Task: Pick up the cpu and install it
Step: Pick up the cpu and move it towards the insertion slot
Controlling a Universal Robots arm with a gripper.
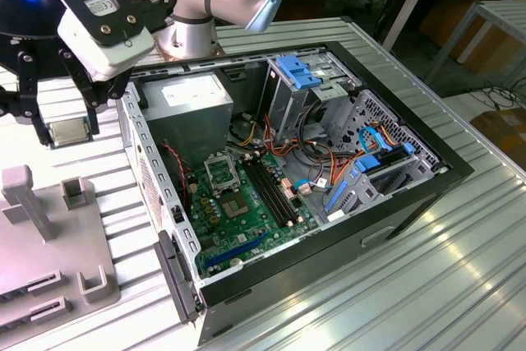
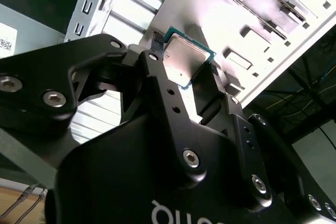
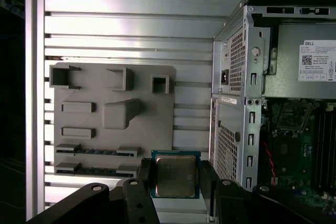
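While your end effector [image 3: 176, 179] is clamped on the cpu [image 3: 175, 171] above the desk [image 3: 131, 24], pick-up is done and installation is left: the motherboard socket [image 3: 290, 116] (it looks unfilled) sits well aside, inside the case [image 3: 231, 129].

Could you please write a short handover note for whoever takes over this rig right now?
Claw: shut on the cpu, gripping it by its edges.
Position: over the table near the grey fixture plate, outside the open computer case.
Done: cpu picked up.
Left: cpu not yet in the silver socket frame on the motherboard inside the case; its green centre shows.
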